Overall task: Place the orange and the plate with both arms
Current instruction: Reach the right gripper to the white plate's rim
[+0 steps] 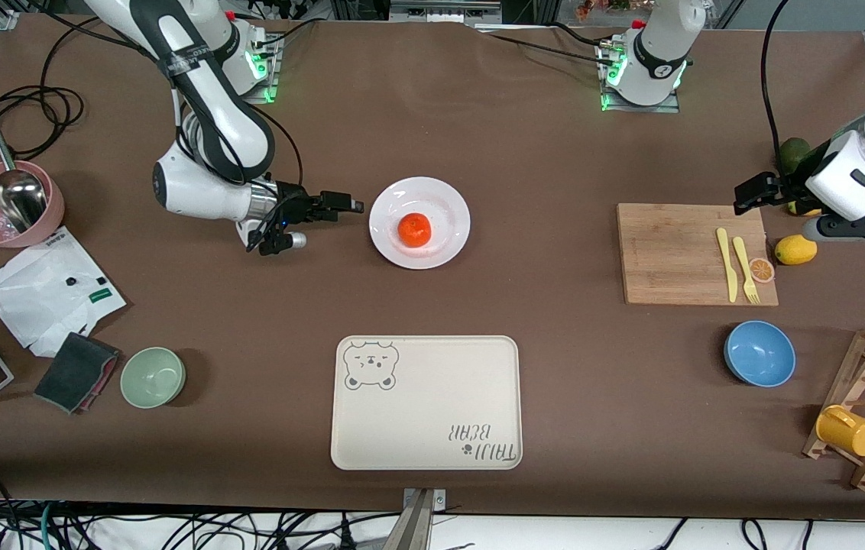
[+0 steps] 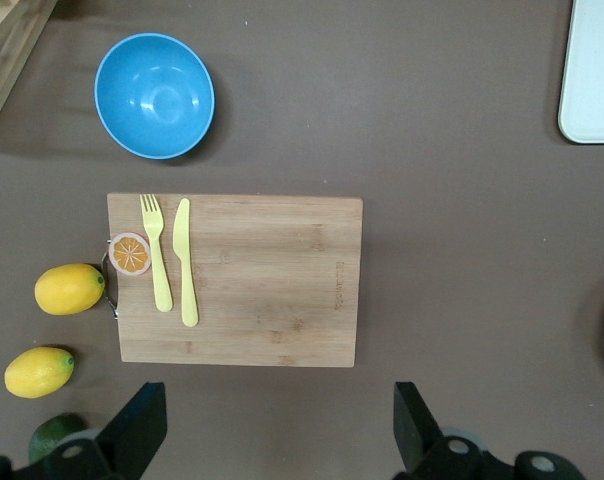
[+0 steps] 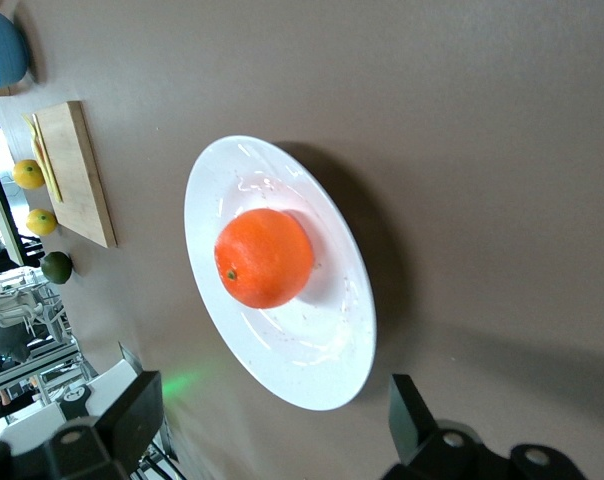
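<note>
The beige bear-print tray (image 1: 426, 402) lies bare at the near edge, nearer the front camera than the plate, and looks like the likely destination, though that is only a guess. At the left arm's end sits the wooden cutting board (image 1: 696, 253), carrying a yellow knife (image 1: 725, 263) and fork (image 1: 746, 269), with a lemon (image 1: 795, 250) just beside it.

Now the plate (image 1: 419, 222): flat on the table, mid-table, with the orange (image 1: 415, 229) sitting in its middle. That pairing suggests both can travel together, the shallow rim keeping the fruit from rolling off.

The right gripper (image 1: 341, 205) hangs tilted above the table at the plate's nine o'clock, aimed at the rim, close but apart from it. Its fingers (image 3: 412, 415) are spread wide and hold nothing; I'd judge it is lining up to pinch the rim.

The left gripper (image 1: 753, 191) waits above the cutting board's farther corner, jaws parted wide, nothing in them.
</note>
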### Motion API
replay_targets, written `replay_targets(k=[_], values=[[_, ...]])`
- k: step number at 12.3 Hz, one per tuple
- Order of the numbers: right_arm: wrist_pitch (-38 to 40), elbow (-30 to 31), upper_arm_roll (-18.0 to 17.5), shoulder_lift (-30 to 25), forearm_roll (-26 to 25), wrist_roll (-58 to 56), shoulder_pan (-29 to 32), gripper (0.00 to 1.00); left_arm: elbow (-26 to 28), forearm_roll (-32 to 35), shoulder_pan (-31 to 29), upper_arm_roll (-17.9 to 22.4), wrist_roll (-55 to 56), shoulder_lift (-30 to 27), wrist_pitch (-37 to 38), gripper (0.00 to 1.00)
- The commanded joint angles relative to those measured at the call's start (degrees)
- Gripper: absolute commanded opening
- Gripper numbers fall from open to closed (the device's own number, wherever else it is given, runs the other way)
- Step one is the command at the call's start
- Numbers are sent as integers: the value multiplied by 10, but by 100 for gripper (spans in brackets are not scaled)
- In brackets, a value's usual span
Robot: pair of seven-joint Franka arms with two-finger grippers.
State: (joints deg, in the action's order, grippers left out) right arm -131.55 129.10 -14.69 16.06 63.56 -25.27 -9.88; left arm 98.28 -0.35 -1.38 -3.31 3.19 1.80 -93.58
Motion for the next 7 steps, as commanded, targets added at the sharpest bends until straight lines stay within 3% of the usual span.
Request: replay_targets(k=[1,7], values=[[-18,17,-8,3,24,-41,6,100,-4,0,3,-1,-11,-3,9,100],[-72,16,-26,64,113,-135,3,100,-4,0,3,-1,-10,-3,9,100]])
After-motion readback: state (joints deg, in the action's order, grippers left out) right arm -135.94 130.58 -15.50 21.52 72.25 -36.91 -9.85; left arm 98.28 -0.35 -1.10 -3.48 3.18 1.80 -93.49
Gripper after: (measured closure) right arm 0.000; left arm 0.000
